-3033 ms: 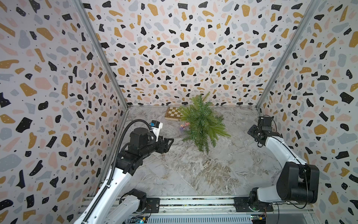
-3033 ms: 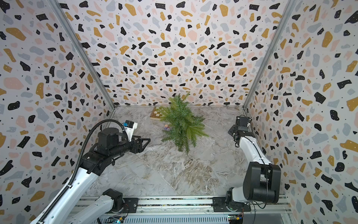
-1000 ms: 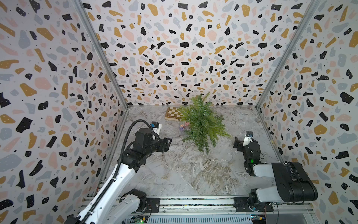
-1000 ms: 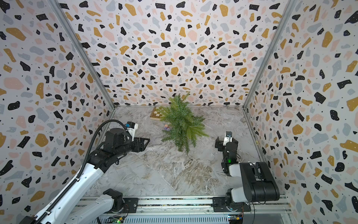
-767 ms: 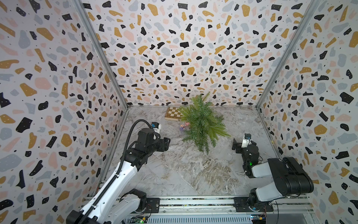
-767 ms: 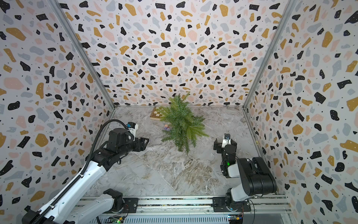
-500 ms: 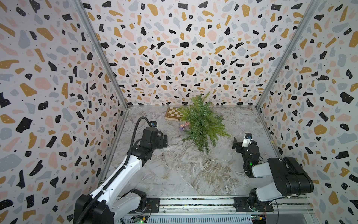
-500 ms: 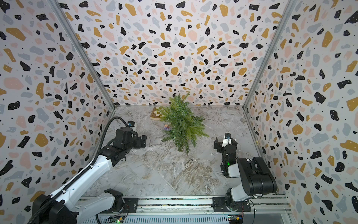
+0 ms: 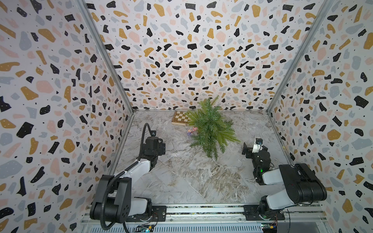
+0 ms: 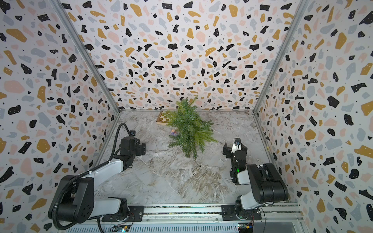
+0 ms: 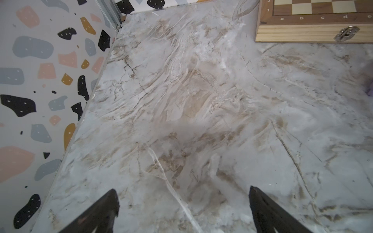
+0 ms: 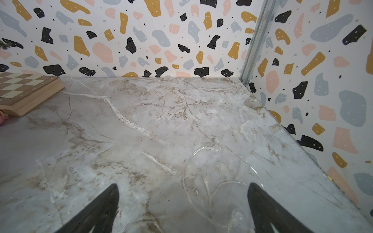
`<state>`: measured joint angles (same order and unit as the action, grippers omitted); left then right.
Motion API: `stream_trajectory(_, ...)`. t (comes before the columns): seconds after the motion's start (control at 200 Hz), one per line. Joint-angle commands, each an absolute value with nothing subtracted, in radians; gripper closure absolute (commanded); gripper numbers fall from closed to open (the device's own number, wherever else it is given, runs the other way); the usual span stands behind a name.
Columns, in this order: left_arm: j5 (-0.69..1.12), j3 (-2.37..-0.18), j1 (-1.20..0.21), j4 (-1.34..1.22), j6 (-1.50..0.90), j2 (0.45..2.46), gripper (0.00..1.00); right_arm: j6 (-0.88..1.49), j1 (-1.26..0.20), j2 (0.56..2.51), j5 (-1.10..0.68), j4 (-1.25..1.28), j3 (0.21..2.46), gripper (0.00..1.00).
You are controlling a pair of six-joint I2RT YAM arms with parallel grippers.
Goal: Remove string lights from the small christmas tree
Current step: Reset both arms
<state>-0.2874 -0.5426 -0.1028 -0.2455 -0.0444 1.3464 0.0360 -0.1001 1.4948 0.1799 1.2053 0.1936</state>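
Observation:
The small christmas tree stands green and bushy at the back middle of the marble table in both top views. The string lights lie off it as a thin clear wire in loose loops on the table, right under and between my right gripper's open jaws; a faint trace of the wire shows beside that arm. My right gripper sits low, to the right of the tree. My left gripper is open over bare marble, left of the tree, holding nothing.
A wooden chessboard lies at the back, partly behind the tree. A small pink-purple trinket sits by the tree's left side. Terrazzo walls close in the left, back and right sides.
My left arm has folded down and drawn back towards the front left, its gripper shifting slightly left. The right arm, pulled in from the right wall earlier, has stayed almost still this last second.

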Motion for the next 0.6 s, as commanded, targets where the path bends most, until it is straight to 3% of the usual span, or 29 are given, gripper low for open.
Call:
stream_trajectory(0.0,-0.21,-0.485,-0.081,-0.531,-0.02,1.409,0.01,0.032,-0.098,1.476,0.191,1.229,0.202,0.01)
stream_trajectory(0.23,-0.19,-0.44,-0.087,-0.582,-0.004,1.386,0.08,0.032,-0.098,1.476,0.191,1.229,0.203,0.01)
stream_trajectory(0.376,-0.177,-0.262,-0.076,-0.998,-0.001,1.447,0.07,0.031,-0.099,1.478,0.191,1.229,0.203,0.01)
stream_trajectory(0.451,-0.199,-0.341,-0.075,-0.735,-0.036,1.382,0.03,0.032,-0.098,1.477,0.19,1.229,0.203,0.01)
stream_trajectory(0.536,-0.199,-0.317,-0.069,-0.852,-0.033,1.427,0.01,0.031,-0.098,1.477,0.191,1.229,0.202,0.01)
stream_trajectory(0.596,-0.196,-0.334,-0.069,-0.783,-0.035,1.401,0.01,0.031,-0.099,1.477,0.19,1.23,0.202,0.01)
